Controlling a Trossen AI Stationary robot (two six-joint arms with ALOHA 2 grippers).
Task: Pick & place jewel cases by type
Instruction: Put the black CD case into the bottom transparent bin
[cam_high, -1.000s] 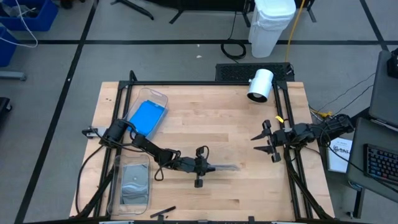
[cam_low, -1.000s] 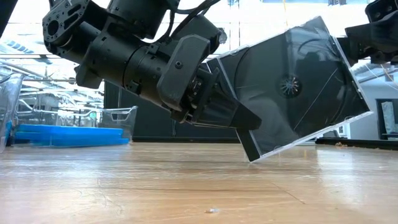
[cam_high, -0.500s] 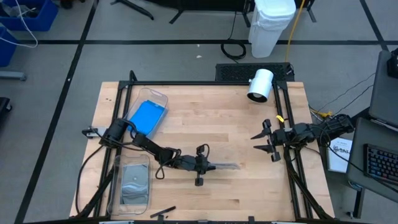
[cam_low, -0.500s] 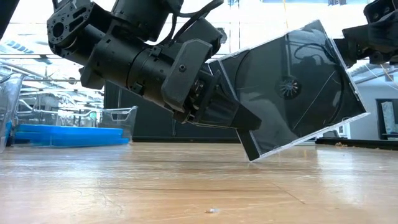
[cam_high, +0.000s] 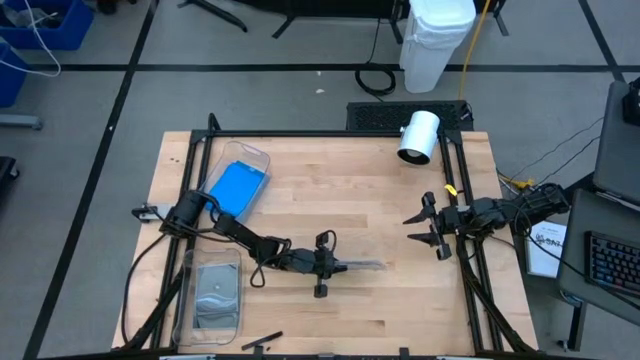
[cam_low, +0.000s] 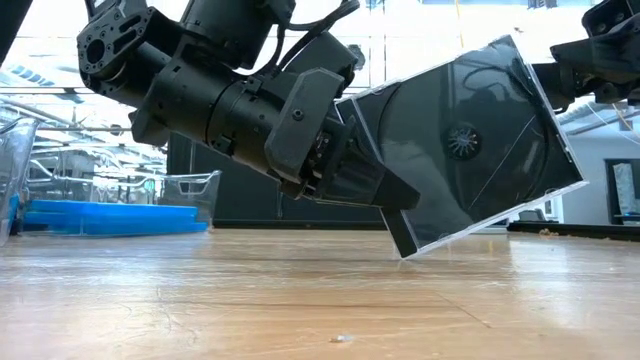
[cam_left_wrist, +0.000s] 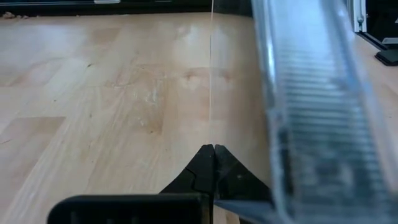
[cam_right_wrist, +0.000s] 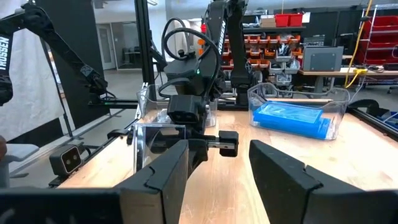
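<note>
A clear jewel case with a dark tray stands on edge above the middle of the table. From above it shows only as a thin line. My left gripper is shut on it. Blue jewel cases lie flat in a clear bin at the far left. Grey/clear cases lie in a second bin at the near left. My right gripper waits open over the table's right edge and holds nothing. My left gripper pinches the clear case between its two fingers, at the case's lower left part near the bottom corner. The fingers come from the table's left, slanting a little downward. The case stands on edge, tilted on a corner. Whether that corner touches the wood I cannot tell.
A white cylinder lies at the table's far right. Black frame rails run along the table's sides. Bare wood stretches between the bins and the right arm. Around the table are a white bin and floor cables.
</note>
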